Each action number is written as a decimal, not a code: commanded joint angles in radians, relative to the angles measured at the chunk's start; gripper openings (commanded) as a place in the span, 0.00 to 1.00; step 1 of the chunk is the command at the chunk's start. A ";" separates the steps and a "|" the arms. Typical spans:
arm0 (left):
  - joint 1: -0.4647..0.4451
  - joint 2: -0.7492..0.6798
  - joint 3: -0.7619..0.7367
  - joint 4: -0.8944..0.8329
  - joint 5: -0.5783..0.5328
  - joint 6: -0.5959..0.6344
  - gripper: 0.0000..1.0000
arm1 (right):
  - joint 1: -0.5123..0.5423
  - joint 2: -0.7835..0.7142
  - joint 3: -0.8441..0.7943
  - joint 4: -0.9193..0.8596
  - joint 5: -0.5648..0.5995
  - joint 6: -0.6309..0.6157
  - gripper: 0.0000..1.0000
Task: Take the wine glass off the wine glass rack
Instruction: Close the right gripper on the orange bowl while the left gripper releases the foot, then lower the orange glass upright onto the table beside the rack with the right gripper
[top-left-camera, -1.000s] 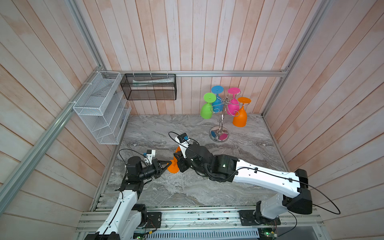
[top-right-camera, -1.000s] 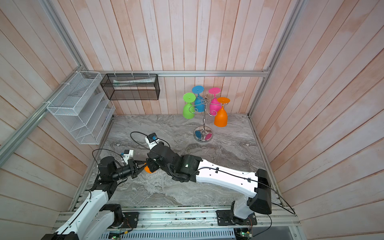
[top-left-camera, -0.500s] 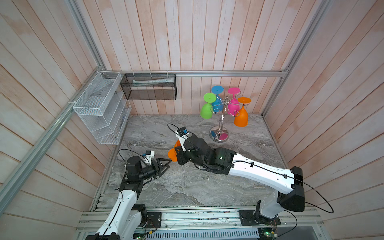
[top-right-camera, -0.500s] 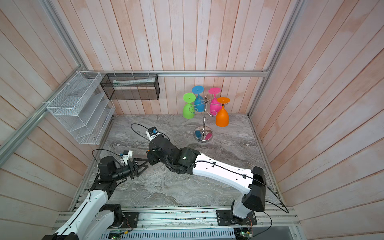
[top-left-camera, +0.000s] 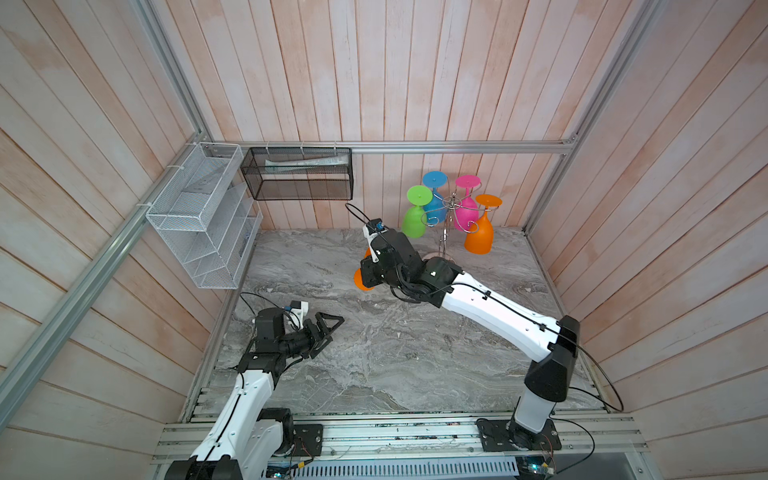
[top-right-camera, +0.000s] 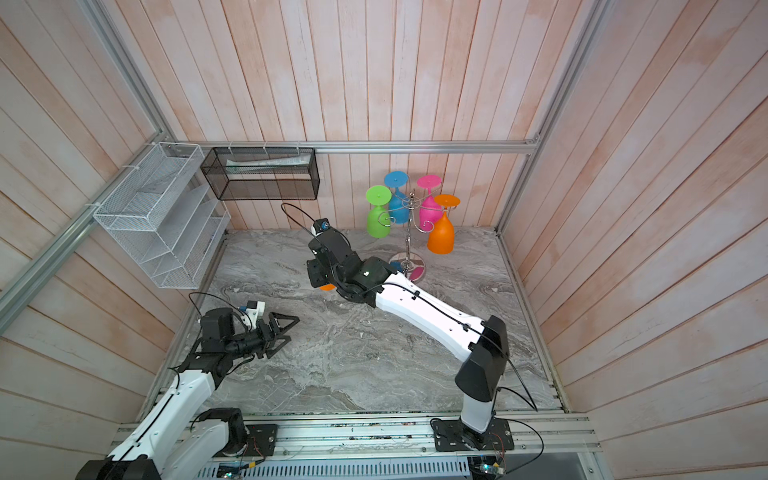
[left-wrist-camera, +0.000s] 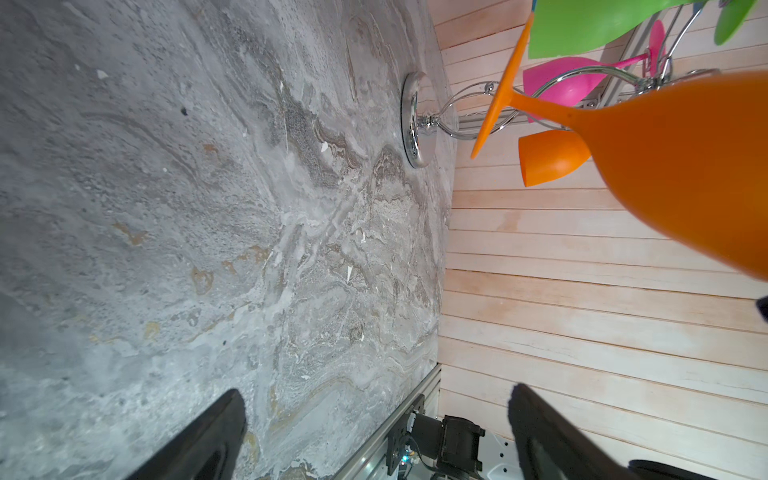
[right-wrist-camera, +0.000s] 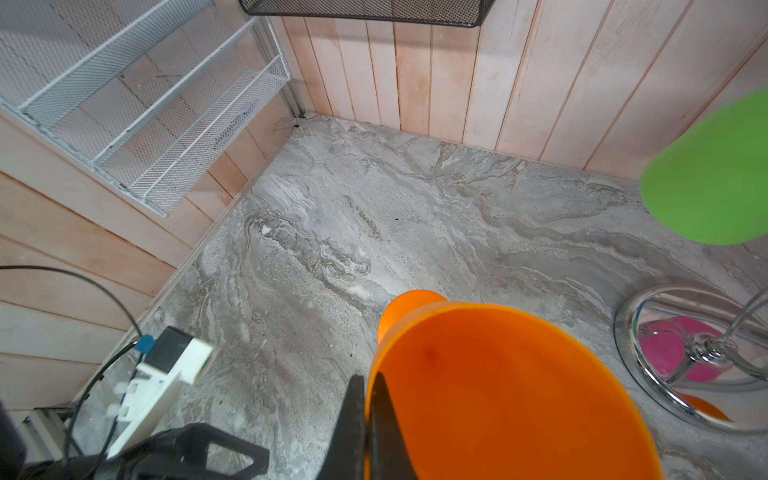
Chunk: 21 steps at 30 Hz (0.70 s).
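1. Left wrist view: left gripper (left-wrist-camera: 374, 392) gapes wide, empty.
2. Beyond, right gripper (right-wrist-camera: 368, 390) pinches the rim of an opaque orange plastic wine glass (left-wrist-camera: 685, 166), aloft, clear of the rack.
3. Farthest, shiny chrome wire wine glass rack (left-wrist-camera: 412, 124) hangs four inverted coloured glasses (top-left-camera: 414, 222).

Pale wood-plank walls (top-left-camera: 374, 62) enclose a grey marble floor (top-left-camera: 395, 365). A white wire basket (top-left-camera: 199, 220) and a black mesh basket (top-left-camera: 297, 176) hang far left.

the white-shelled, black-jointed left arm (top-left-camera: 245, 399) and right arm (top-left-camera: 494, 311) are traced by thin black cables (top-left-camera: 513, 311); the left gripper (top-left-camera: 330, 334) is formed of black triangular frames.
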 joint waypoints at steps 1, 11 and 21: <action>0.006 -0.005 0.044 -0.053 -0.048 0.091 1.00 | -0.025 0.111 0.133 -0.127 -0.025 -0.040 0.00; 0.004 -0.012 0.043 -0.058 -0.075 0.130 1.00 | -0.088 0.423 0.566 -0.297 -0.136 -0.096 0.00; -0.007 -0.020 0.027 -0.028 -0.046 0.135 1.00 | -0.154 0.555 0.685 -0.271 -0.210 -0.094 0.00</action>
